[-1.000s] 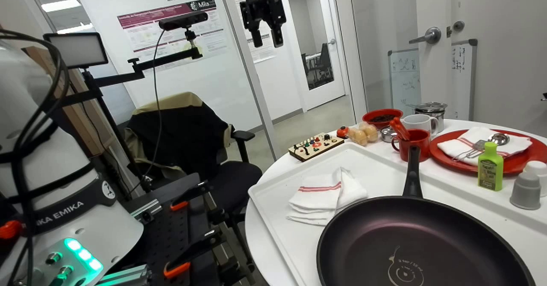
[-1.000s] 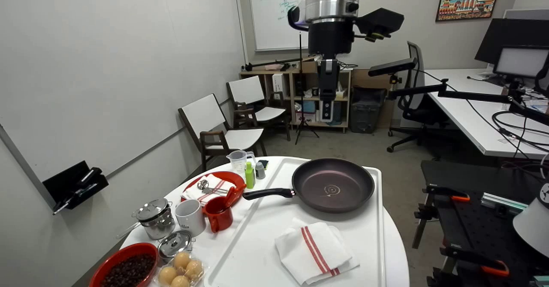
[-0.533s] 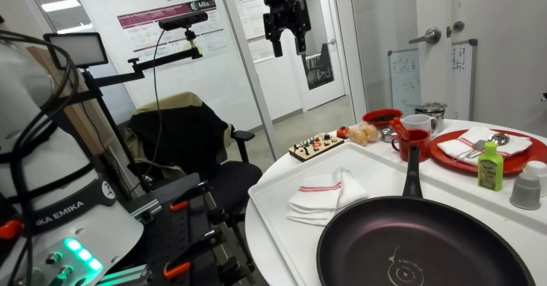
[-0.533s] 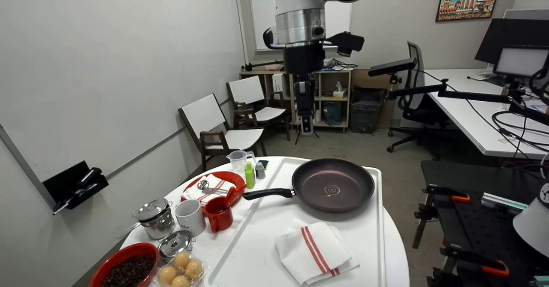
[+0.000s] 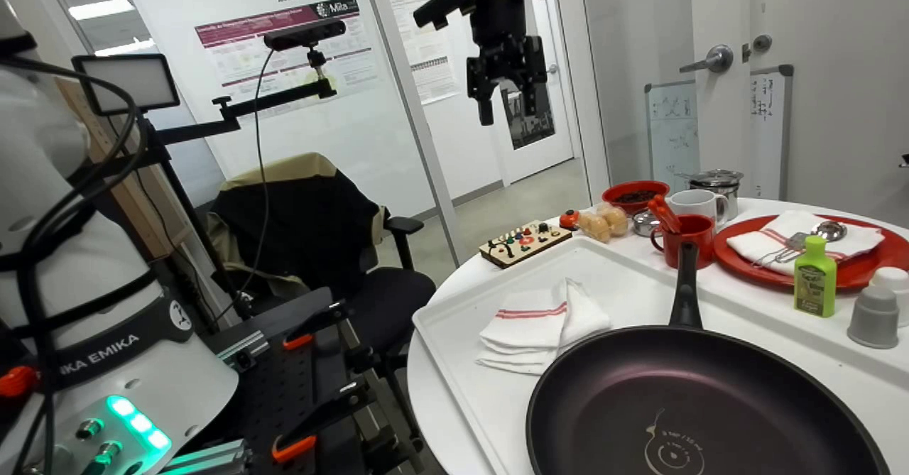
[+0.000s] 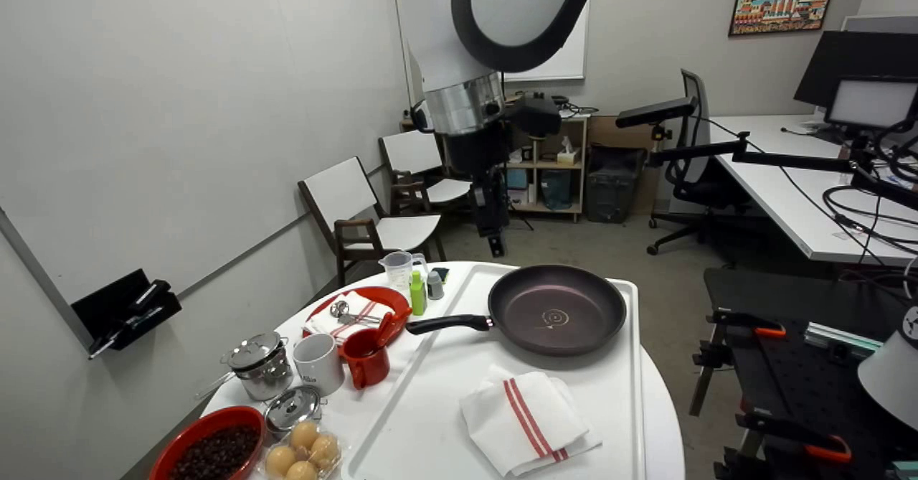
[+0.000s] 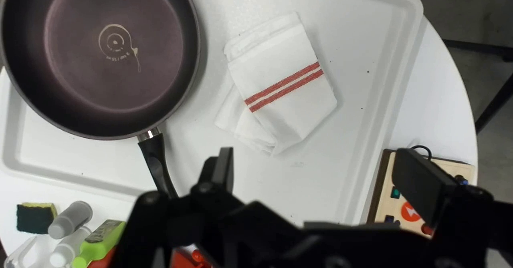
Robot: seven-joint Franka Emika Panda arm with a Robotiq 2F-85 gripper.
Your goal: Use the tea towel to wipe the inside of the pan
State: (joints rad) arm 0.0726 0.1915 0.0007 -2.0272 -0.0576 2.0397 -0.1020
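Note:
The tea towel is white with red stripes and lies folded on the white tray (image 6: 423, 430); it shows in both exterior views (image 5: 525, 333) (image 6: 527, 422) and in the wrist view (image 7: 280, 67). The dark frying pan (image 6: 556, 311) stands upright on the tray beside the towel, its inside facing up; it also shows in the wrist view (image 7: 116, 71) and in an exterior view, partly cut off (image 5: 682, 404). My gripper (image 5: 508, 111) is open and empty, well above the table. In the wrist view its fingers (image 7: 314, 168) are wide apart, with bare tray and the towel's near corner ahead of them.
A wooden button board (image 7: 396, 204) lies beside the tray. Eggs (image 6: 303, 451), a red bowl (image 6: 208, 444), pots, a white mug (image 6: 319, 365), a red mug (image 6: 366, 358), a red plate (image 6: 387, 295) and a green bottle (image 6: 417, 293) stand along the table's side.
The arm has moved across and lower towards the table, and the gripper now tilts slightly. It stays open. The towel and the pan have not moved.

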